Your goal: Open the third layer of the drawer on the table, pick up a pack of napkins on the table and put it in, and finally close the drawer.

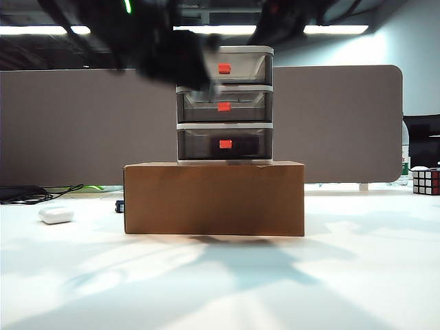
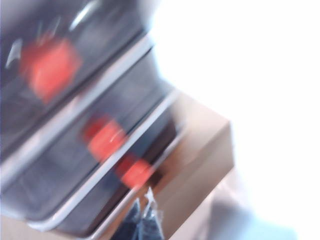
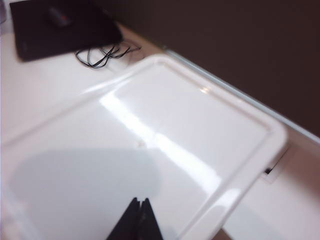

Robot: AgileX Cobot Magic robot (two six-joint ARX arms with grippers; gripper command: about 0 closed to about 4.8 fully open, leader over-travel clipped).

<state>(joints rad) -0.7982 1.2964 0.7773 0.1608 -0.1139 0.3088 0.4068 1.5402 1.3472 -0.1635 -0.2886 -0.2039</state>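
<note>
The drawer (image 1: 225, 104) stands on a brown cardboard box (image 1: 214, 198) on the table (image 1: 220, 282). All three smoky trays sit flush in the frame. The third layer (image 1: 206, 146) is the lowest, with its red handle (image 1: 225, 144). My left gripper (image 1: 199, 79) is a dark blur before the upper trays' left side. The left wrist view is smeared: my left gripper (image 2: 148, 215) is shut and empty, just off the lowest red handle (image 2: 135, 172). My right gripper (image 3: 140, 202) is shut and empty above the drawer's white rimmed top (image 3: 165, 125). The pack of napkins is out of view.
A small white oval case (image 1: 56, 214) lies on the table at the left. A puzzle cube (image 1: 426, 181) sits at the far right. A grey partition (image 1: 82, 124) closes the back. A black pad (image 3: 65, 25) and cables (image 3: 105, 54) lie at the back left of the table.
</note>
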